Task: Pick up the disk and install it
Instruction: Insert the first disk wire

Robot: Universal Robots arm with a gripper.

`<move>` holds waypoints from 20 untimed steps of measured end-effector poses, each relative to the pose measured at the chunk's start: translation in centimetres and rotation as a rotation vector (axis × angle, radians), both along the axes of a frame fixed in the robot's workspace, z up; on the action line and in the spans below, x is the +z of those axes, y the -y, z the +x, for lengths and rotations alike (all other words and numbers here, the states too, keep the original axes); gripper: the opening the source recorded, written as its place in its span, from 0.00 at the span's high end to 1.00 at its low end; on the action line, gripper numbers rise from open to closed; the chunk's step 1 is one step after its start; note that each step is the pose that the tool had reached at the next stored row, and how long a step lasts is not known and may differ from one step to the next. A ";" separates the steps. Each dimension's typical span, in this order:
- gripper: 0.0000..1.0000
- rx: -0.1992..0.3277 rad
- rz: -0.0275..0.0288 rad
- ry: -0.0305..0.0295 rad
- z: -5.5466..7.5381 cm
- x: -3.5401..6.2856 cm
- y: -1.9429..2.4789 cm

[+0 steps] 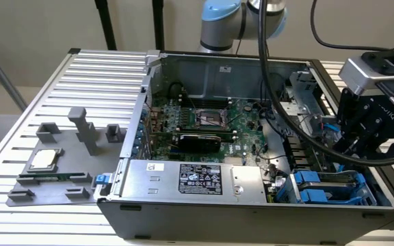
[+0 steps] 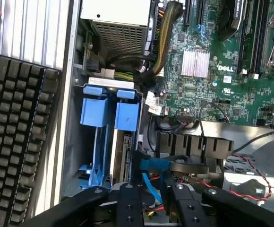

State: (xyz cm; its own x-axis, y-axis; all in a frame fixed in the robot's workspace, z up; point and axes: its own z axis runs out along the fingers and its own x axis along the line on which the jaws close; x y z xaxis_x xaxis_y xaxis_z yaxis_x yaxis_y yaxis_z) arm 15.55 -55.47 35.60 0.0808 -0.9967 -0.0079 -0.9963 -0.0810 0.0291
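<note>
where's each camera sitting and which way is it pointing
Exterior view: off the arm, raised, looking down into the open computer case; shows the arm and, on the exterior view's right, the gripper.
Wrist view: on the wrist, looking down into the case past the open gripper.
Shared: the blue disk frames and the motherboard.

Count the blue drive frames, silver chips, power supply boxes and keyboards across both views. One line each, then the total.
Blue drive frames: 2
Silver chip: 1
Power supply box: 1
Keyboard: 1
Total: 5
</note>
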 end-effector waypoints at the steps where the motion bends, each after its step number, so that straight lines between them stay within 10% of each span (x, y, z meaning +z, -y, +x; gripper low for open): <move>1: 0.00 0.000 0.0000 -0.0003 0.0 0.00 0.33; 9: 0.00 0.000 0.0152 -0.0037 0.1 0.00 2.87; 15: 0.00 0.001 0.0531 -0.0039 0.7 -0.01 3.17; 20: 0.00 0.005 0.0684 -0.0040 1.3 -0.10 3.32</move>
